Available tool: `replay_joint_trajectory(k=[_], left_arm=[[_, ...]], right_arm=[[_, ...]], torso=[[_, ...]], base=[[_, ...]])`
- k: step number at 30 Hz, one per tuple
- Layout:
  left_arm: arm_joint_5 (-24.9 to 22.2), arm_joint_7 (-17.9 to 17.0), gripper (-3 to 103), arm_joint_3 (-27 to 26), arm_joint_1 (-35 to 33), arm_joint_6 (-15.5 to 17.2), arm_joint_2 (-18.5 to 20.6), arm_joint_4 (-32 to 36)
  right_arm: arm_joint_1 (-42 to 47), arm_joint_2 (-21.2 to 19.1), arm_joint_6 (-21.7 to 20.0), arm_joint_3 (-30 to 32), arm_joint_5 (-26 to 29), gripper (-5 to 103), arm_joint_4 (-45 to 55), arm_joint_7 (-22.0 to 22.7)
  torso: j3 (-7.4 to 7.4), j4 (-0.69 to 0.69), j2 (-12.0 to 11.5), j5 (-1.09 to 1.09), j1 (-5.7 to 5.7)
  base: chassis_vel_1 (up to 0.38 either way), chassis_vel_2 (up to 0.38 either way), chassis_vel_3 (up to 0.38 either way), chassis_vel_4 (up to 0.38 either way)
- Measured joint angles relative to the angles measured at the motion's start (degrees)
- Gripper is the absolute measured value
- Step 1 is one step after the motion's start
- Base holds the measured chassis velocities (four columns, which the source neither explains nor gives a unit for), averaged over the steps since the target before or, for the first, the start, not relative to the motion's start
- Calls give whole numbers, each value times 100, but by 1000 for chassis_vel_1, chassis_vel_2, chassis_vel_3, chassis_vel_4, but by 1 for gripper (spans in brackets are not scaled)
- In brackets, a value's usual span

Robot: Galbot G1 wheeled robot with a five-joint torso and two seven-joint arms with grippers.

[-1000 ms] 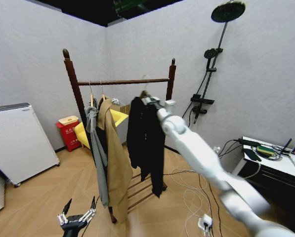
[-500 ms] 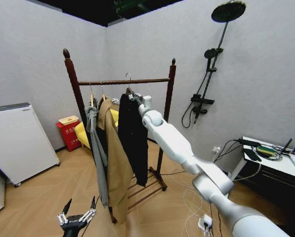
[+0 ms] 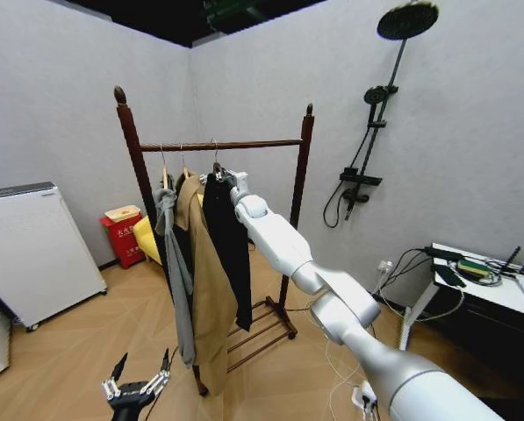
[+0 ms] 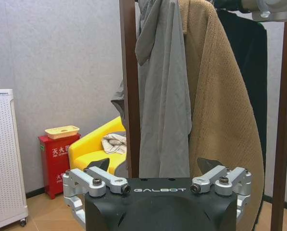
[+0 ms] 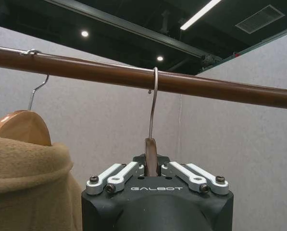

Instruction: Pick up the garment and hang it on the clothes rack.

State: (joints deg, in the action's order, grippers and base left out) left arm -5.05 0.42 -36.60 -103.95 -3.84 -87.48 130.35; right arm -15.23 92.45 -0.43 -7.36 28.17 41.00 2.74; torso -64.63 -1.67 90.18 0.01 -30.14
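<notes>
R gripper (image 5: pixel 153 169) pinching hanger (image 5: pixel 151 155) of garment (image 3: pixel 226 246) w/ hook over clothes rack (image 3: pixel 218 146) bar so coat hangs right of tan coat (image 3: pixel 204 281); L gripper (image 4: pixel 157 179) spread, parked low near-left.

Three coats (image 3: pixel 211 263), one clothes rack (image 3: pixel 302 167)

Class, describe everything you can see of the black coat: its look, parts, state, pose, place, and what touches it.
The black coat is long, plain and dark, and looks like soft cloth. It hangs straight down on a brown wooden hanger whose metal hook is over the clothes rack top bar. The right gripper is shut on the hanger's neck. The tan coat hangs beside it, pressed against it.
</notes>
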Motion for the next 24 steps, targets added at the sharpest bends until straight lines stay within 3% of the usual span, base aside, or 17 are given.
replay_joint_trajectory(k=[2,7,9,10,12,14,15,16,18,19,20,21,23,24], left_arm=[[0,1,100,0,0,0,0,0],[0,0,100,0,0,0,0,0],[0,0,100,0,0,0,1,0],[0,0,100,0,0,0,1,0],[0,0,100,0,0,0,0,0],[0,1,100,0,0,0,0,0],[0,0,100,1,0,0,0,0],[0,0,100,1,0,0,0,0],[0,0,100,0,0,0,0,0],[0,0,100,0,0,0,0,0],[0,-3,100,0,0,0,0,0],[0,-3,100,0,0,0,0,0],[0,-3,100,0,0,0,0,0],[0,-3,100,0,0,0,0,0]], right_arm=[[61,-10,-86,-29,66,7,166,50],[287,-311,-343,-89,211,22,936,190],[573,-744,-607,-139,292,33,1756,404],[573,-744,-607,-139,292,33,1756,404],[1014,-1291,-949,-204,588,44,2847,634],[1228,-1510,-1061,-224,741,49,3328,754],[1478,-1768,-1200,-216,934,55,3861,886],[1478,-1768,-1200,-216,934,55,3861,886],[1894,-2311,-1496,-56,1293,66,4790,1160],[1894,-2311,-1496,-56,1293,66,4790,1160],[2149,-2730,-1690,120,1510,66,5354,1296],[2149,-2730,-1690,120,1510,66,5354,1296],[2855,-3570,-1956,671,1899,82,6408,1472],[2855,-3570,-1956,671,1899,82,6408,1472]], torso=[[0,1,0,0,0],[1,7,0,-2,0],[0,5,0,-1,0],[0,5,0,-1,0],[1,0,1,1,0],[1,-1,0,1,0],[0,3,0,2,0],[0,3,0,2,0],[0,8,0,0,0],[0,8,0,0,0],[0,7,0,1,0],[0,7,0,1,0],[1,-1,1,0,1],[1,-1,1,0,1]], base=[[0,0,0,0],[0,0,0,0],[0,0,0,0],[0,0,0,0],[0,0,0,0],[0,0,0,0],[0,0,0,0],[0,0,0,0],[0,0,0,0],[0,0,0,0],[0,0,0,0],[0,0,0,0],[0,0,0,0],[0,0,0,0]])
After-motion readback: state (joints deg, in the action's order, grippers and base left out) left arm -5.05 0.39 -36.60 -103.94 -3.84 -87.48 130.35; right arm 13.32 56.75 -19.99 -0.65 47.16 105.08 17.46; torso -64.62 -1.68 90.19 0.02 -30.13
